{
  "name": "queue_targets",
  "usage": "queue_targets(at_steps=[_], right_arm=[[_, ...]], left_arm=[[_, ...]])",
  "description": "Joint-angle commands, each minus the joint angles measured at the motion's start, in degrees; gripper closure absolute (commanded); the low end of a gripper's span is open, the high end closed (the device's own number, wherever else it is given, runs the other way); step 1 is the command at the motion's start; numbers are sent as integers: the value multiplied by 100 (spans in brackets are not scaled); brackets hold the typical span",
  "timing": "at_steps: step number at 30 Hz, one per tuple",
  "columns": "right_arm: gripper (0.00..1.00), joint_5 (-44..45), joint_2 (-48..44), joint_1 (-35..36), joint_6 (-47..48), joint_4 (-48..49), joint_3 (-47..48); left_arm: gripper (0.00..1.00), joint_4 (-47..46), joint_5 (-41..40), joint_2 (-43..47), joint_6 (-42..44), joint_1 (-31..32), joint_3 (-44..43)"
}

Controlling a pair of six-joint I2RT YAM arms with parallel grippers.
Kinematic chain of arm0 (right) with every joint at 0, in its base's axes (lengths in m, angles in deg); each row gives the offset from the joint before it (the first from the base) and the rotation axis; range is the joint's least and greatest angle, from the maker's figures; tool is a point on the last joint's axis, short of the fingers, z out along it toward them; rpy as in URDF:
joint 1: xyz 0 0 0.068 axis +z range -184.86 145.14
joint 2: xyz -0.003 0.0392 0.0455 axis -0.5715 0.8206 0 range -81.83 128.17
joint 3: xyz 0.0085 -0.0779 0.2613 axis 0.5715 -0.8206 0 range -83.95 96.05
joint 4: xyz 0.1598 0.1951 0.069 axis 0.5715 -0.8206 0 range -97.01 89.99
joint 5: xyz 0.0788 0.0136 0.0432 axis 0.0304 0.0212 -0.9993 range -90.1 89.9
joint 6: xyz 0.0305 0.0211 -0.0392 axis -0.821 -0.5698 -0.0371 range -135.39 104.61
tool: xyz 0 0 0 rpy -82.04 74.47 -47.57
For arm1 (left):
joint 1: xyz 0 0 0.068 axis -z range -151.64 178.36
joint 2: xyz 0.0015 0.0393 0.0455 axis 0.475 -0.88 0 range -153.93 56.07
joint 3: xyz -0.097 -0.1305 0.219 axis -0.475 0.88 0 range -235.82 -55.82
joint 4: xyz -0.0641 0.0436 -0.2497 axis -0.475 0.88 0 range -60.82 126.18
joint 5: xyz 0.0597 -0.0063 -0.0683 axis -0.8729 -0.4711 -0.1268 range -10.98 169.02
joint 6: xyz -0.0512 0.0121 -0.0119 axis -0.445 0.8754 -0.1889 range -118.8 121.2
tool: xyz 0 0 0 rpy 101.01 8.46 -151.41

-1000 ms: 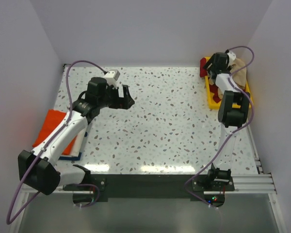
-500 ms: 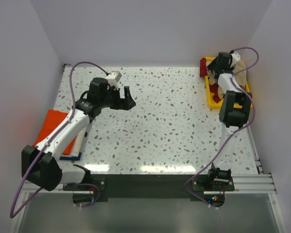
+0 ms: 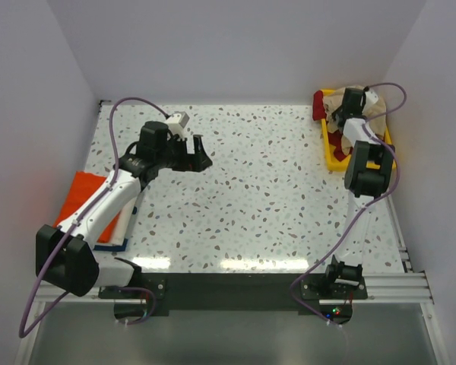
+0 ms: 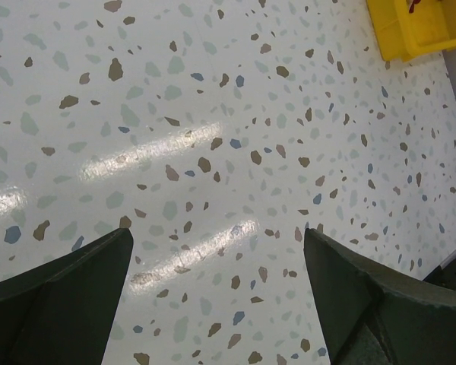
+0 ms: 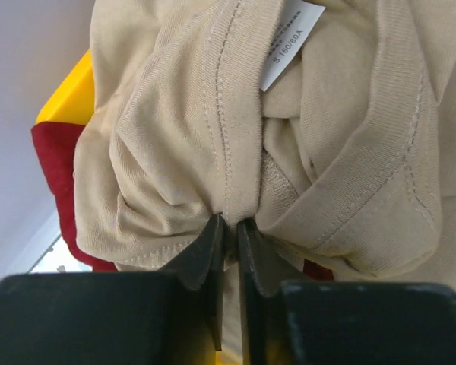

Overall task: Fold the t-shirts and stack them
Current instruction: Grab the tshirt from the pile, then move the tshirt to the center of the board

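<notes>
My right gripper (image 5: 229, 230) is pinching a fold of the beige t-shirt (image 5: 175, 114), jaws nearly together, and that shirt is lying bunched on a dark red t-shirt (image 5: 57, 182) inside the yellow tray (image 5: 67, 93). My left gripper (image 4: 216, 236) is hovering spread wide over the speckled table (image 4: 213, 99).

A speckled terrazzo tabletop (image 3: 251, 190) fills the middle. Plain white walls (image 3: 235, 46) rise behind it and at both its sides. Glare (image 3: 262, 264) streaks its near edge.
</notes>
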Motion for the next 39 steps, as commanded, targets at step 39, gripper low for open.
queue_targets(at_steps=[39], right_arm=[[100,-1114,-4934,2853,1061,-1118,2259]], left_arm=[[0,-1062,447,594,-1313,-155,445]])
